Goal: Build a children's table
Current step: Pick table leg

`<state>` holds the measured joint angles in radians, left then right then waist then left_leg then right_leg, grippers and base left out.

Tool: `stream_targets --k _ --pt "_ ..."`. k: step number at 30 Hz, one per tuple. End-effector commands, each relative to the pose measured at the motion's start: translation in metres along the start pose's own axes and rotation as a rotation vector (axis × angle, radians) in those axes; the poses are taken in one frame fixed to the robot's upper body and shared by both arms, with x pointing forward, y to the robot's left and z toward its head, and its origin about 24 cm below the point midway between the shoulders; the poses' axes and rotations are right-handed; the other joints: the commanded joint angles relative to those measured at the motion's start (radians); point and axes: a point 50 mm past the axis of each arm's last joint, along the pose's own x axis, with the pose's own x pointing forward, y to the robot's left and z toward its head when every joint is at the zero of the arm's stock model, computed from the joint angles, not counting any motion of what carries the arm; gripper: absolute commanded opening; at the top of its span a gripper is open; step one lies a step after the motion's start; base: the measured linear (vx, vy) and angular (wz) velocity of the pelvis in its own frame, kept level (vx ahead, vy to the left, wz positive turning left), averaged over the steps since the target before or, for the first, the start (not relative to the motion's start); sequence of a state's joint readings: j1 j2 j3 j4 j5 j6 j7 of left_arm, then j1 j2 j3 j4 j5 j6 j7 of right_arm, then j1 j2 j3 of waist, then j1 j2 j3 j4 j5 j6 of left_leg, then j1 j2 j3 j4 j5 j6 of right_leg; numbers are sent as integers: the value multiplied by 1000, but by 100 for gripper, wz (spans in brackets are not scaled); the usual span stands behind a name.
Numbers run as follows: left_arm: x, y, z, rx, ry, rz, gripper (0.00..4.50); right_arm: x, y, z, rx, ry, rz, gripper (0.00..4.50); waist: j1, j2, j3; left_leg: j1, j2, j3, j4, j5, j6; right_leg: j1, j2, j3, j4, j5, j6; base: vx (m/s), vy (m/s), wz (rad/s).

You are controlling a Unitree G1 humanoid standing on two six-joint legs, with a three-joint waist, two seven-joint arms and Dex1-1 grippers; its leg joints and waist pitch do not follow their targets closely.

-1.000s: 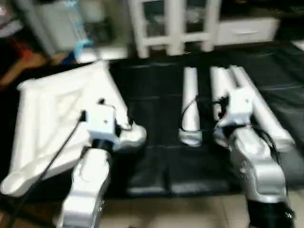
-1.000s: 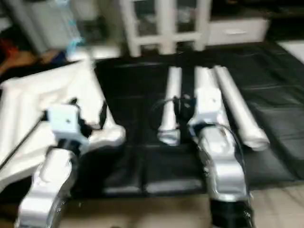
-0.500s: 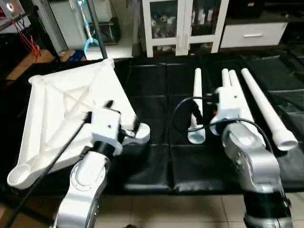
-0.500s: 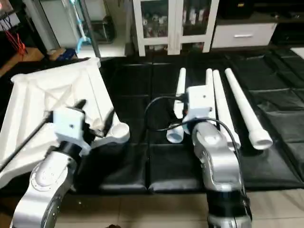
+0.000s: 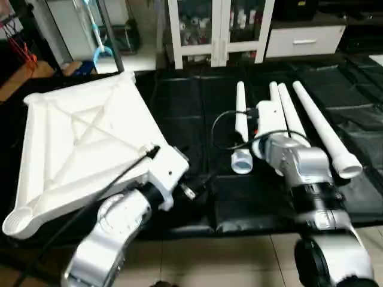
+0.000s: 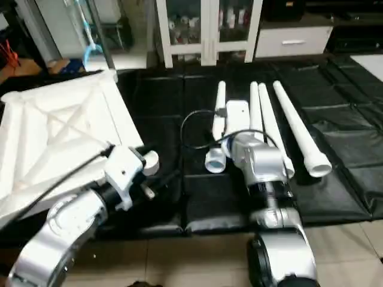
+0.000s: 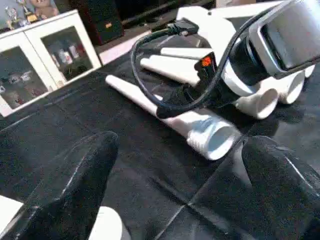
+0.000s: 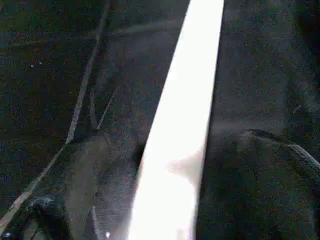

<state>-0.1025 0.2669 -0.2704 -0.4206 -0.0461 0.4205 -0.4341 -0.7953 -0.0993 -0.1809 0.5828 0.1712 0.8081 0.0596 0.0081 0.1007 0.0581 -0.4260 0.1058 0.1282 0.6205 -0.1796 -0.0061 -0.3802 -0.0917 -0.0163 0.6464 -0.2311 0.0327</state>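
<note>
The tabletop lay upside down on the black mat, over the mat's left edge, its X-ribbed underside facing up and one round corner socket at the near left corner. My left gripper hung just off the tabletop's right-hand near corner, not touching it, with its fingers spread wide and nothing between them. From the left wrist I looked across the mat at the open wide end of the nearest leg.

The four legs lay on the right half of the mat, side by side, their wide ends toward the near edge. The leftmost leg lay a little apart from the other three. My right gripper was lowered over the leftmost leg, its fingers standing wide, one on each side of the tube; I could not tell whether they touched it. My right forearm covered the near part of the second leg and of the third leg beside it. The fourth leg lay clear toward the mat's right edge.

A black cable looped from my right wrist across the leftmost leg. Beyond the mat's far edge stood a white cabinet with glass doors and a white drawer unit.
</note>
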Motion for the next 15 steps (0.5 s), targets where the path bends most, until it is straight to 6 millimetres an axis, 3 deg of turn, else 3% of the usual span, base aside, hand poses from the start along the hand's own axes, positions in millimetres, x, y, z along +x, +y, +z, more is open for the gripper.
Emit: stream_targets --k 1,2,4,6,7,9,10,12,13,15 --pt "-3 2 7 14 -11 -16 442 4 5 0 70 39 18 450 7 -14 -70 27 83 -30 -87 -216 -20 27 -53 19 -69 1 -241 0 0 0" --pt "-4 -2 9 16 -12 -54 442 7 6 -3 133 78 10 450 8 -24 -75 26 82 -26 -82 -174 6 32 -53 16 -65 59 -261 0 0 0" --pt "-5 -5 10 18 -12 -79 442 9 6 -6 159 104 0 450 12 -17 -74 27 82 -19 -80 -140 36 28 -51 13 -62 84 -281 0 0 0" --pt "-6 -9 11 26 -8 -104 442 11 6 -13 161 186 -4 450 19 -26 -75 33 87 -8 -80 -135 59 25 -46 11 -63 75 -284 0 0 0" --pt "-6 -9 11 27 -7 -106 442 11 6 -14 157 196 -4 450 21 -23 -73 33 88 -8 -81 -145 57 24 -47 11 -62 59 -283 0 0 0" --pt "-6 -10 12 28 -9 -106 442 11 5 -17 134 215 7 450 26 -22 -70 37 91 -3 -86 -199 31 18 -45 14 -67 6 -269 0 0 0" --pt "-6 -10 12 26 -10 -104 442 12 5 -18 127 222 14 450 28 -28 -69 38 93 -1 -91 -245 8 18 -47 15 -70 -32 -259 0 0 0" --pt "-6 -9 13 26 -13 -101 442 12 5 -18 126 228 15 450 32 -31 -65 44 96 3 -98 -328 -44 10 -48 18 -77 -115 -234 0 0 0" --pt "-6 -9 14 26 -15 -100 442 12 4 -18 129 234 15 450 31 -39 -65 44 97 4 -100 -342 -53 11 -49 19 -80 -134 -227 0 0 0" --pt "-7 -9 15 24 -16 -104 450 13 3 -17 133 238 11 422 31 -37 -64 46 97 4 -102 -379 -83 6 -53 21 -82 -183 -209 0 0 0"
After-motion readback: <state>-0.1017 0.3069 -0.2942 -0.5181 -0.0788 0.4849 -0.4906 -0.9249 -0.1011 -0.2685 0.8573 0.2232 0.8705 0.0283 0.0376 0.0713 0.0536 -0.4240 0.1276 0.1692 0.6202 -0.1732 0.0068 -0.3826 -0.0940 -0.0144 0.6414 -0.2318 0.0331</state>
